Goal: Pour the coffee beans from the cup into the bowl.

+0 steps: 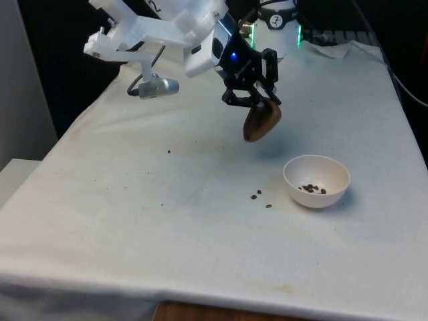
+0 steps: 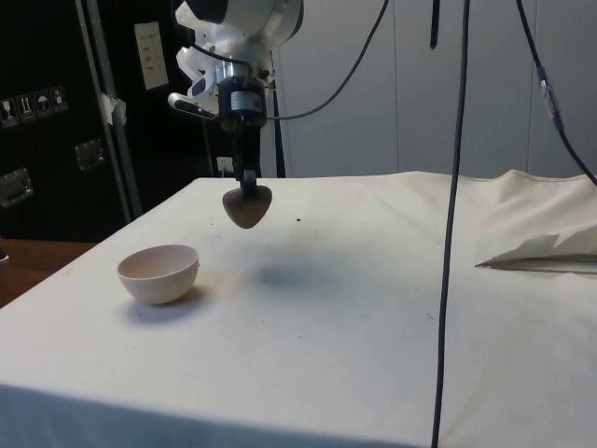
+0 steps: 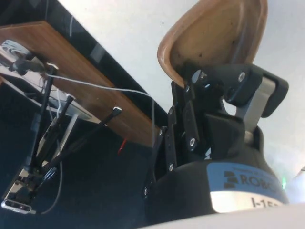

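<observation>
Pour largely done.
The tipped, apparently empty cup (image 1: 261, 121) is clamped in the hand (image 1: 253, 99); beans (image 1: 312, 189) lie in the bowl (image 1: 334, 170), strays (image 1: 257, 195) spilled on the bench (image 1: 134, 200).

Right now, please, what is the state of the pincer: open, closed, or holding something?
Pincer: closed on the rim of the brown cup, held tilted in the air beside the white bowl.
</observation>
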Controlling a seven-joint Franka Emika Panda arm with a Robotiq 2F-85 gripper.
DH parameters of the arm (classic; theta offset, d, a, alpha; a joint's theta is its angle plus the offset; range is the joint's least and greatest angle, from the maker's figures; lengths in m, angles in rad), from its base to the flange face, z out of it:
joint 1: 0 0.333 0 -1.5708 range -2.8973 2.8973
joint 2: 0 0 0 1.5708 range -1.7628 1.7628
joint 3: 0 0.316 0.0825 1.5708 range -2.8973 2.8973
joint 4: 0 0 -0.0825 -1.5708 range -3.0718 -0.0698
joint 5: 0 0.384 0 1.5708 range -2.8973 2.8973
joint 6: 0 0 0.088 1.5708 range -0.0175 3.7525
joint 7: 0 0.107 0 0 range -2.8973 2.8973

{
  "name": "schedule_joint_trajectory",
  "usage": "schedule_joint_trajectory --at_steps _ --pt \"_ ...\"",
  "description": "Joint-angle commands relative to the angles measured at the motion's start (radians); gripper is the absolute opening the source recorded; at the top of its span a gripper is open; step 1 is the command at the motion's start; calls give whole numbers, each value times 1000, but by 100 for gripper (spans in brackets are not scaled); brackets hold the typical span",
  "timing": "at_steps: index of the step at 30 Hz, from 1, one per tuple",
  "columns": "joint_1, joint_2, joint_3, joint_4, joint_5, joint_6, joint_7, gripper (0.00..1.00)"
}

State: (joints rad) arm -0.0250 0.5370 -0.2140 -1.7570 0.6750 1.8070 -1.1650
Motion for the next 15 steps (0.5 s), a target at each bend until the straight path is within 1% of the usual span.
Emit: schedule_joint_trajectory --at_steps 1,5,6,7,15 --pt "8 -3 -5 -1 -17 16 8 3" --pt "10 -4 -5 -4 -33 31 7 3" --pt "3 0 0 0 -26 19 0 3" --pt "12 -5 -5 -6 -45 39 5 3" --pt "15 -9 -5 -11 -81 61 -4 3"
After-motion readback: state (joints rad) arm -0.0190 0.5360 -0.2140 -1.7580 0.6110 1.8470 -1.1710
